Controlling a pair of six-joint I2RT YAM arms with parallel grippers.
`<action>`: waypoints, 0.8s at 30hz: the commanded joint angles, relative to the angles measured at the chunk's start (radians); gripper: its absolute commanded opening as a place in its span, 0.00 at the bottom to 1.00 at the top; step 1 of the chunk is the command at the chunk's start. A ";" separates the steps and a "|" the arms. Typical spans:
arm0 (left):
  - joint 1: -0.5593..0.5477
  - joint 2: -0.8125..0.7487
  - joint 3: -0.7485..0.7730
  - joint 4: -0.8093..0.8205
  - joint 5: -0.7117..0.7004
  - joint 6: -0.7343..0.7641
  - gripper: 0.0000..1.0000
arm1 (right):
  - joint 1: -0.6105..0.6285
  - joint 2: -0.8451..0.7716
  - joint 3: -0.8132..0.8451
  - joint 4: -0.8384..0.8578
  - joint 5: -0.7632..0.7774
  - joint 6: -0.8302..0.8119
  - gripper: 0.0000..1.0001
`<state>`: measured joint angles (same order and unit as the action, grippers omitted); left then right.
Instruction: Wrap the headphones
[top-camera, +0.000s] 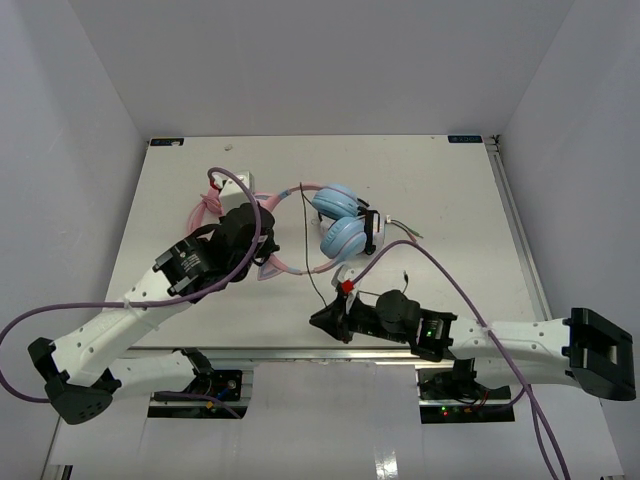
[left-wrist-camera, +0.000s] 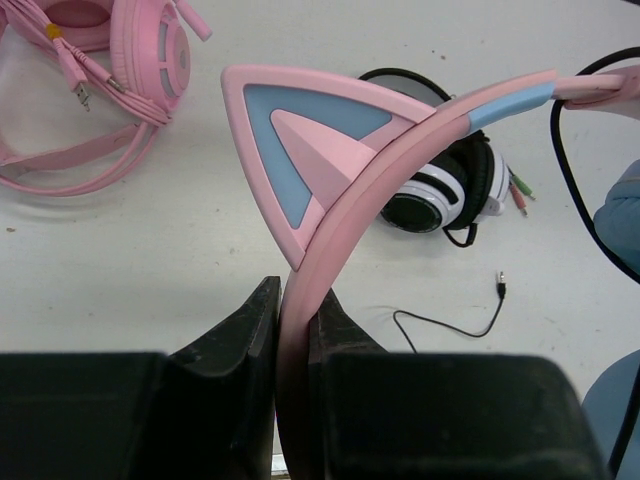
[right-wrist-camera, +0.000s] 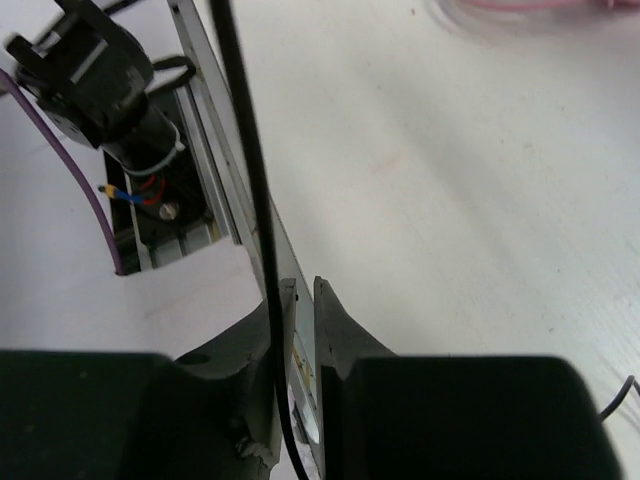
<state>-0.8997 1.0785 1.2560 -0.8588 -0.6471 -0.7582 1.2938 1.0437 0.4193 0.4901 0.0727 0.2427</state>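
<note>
**Desk:** Where are the headphones (top-camera: 338, 222) lying?

**Photographer:** Mid-bench (top-camera: 450, 190), blue cups together. The left end effector (left-wrist-camera: 297, 300) is clamping the pink headband (left-wrist-camera: 400, 150) just below a cat ear (left-wrist-camera: 300, 140).

**Desk:** And the right arm?

**Photographer:** The right end effector (right-wrist-camera: 300, 292), nearly closed, has the thin dark cable (right-wrist-camera: 245, 150) across the outside of one finger near the bench's front edge. The cable is running far-to-near, and the cups are sitting to the right of it.

**Desk:** Anything unclear?

**Photographer:** The cups are mostly cropped from the left wrist view. A loose plug (left-wrist-camera: 500, 287) is lying near the white-and-black headphones (left-wrist-camera: 440, 190). I cannot tell whose it is.
</note>
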 joint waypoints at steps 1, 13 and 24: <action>0.002 -0.047 0.029 0.092 0.037 -0.052 0.00 | 0.010 0.055 -0.032 0.155 0.039 -0.048 0.22; 0.002 -0.071 0.041 0.093 0.093 -0.047 0.00 | 0.011 0.237 -0.172 0.534 0.041 -0.100 0.23; 0.002 -0.127 0.042 0.090 0.171 -0.029 0.00 | 0.011 0.435 -0.172 0.733 0.044 -0.140 0.14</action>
<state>-0.8997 1.0136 1.2560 -0.8376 -0.5305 -0.7703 1.2980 1.4342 0.2398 1.0645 0.0916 0.1316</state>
